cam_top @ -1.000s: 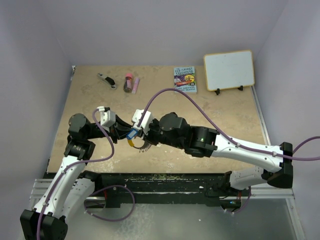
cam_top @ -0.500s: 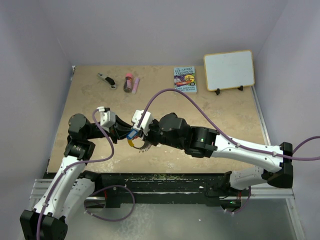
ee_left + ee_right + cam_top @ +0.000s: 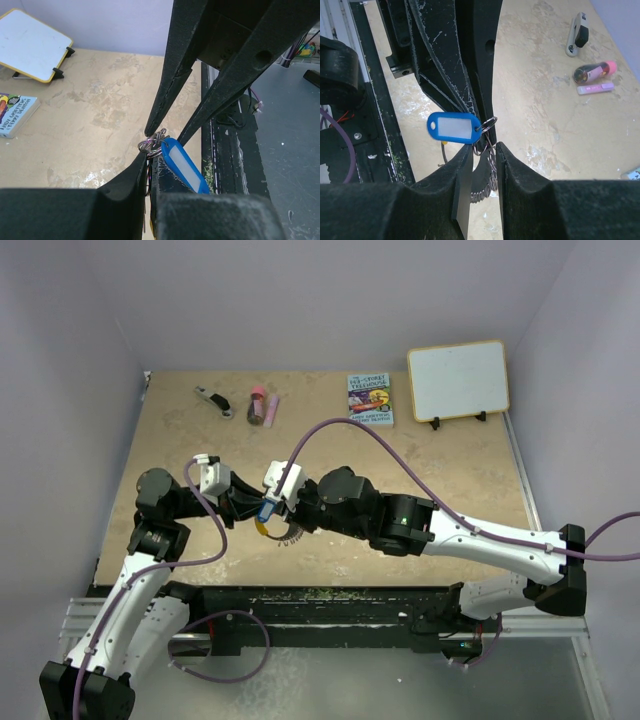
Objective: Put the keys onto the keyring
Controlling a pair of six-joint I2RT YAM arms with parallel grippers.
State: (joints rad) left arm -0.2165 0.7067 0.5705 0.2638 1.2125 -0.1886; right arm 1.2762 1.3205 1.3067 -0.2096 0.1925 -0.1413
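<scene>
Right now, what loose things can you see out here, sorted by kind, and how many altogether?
Blue key: 1
Keyring: 1
Book: 1
Whiteboard: 1
Clip tool: 1
Dark red tube: 1
Pink stick: 1
Total: 7

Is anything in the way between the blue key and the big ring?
Nothing visible is. The blue key hangs right beside the keyring, where the left gripper and the right gripper meet.
</scene>
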